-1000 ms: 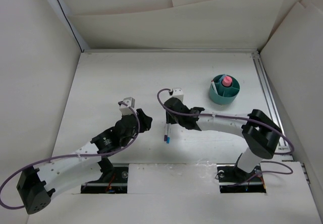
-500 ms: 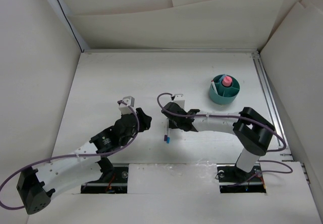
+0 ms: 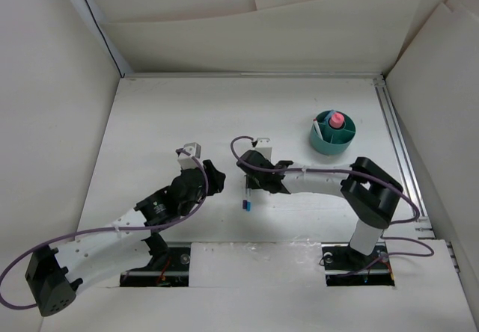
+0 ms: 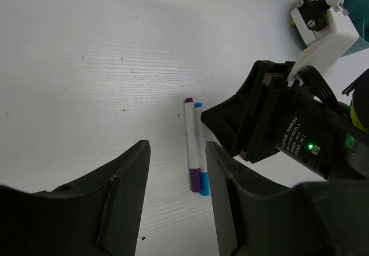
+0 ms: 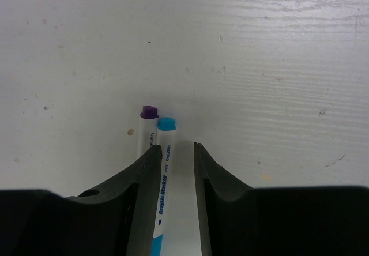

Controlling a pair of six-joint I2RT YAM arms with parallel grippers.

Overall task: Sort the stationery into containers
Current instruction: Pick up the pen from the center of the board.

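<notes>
Slightly spread astride the blue-capped pen (image 5: 166, 126), my right fingers (image 5: 203, 169) could clip the purple-capped pen (image 5: 148, 115) touching it and flick it away; my left fingers (image 4: 130, 181) hang spread, empty.

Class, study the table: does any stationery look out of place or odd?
Yes. A purple-tipped pen and a blue-tipped pen lie side by side on the table, outside the teal cup. The right arm's fingers straddle the blue-tipped pen. Nothing looks spilled or damaged.

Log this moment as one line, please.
right hand: open, straddling blue-capped pen on table | purple-capped pen: lying alongside it | left hand: open, empty, hovering nearby | cup: holds pink marker
</notes>
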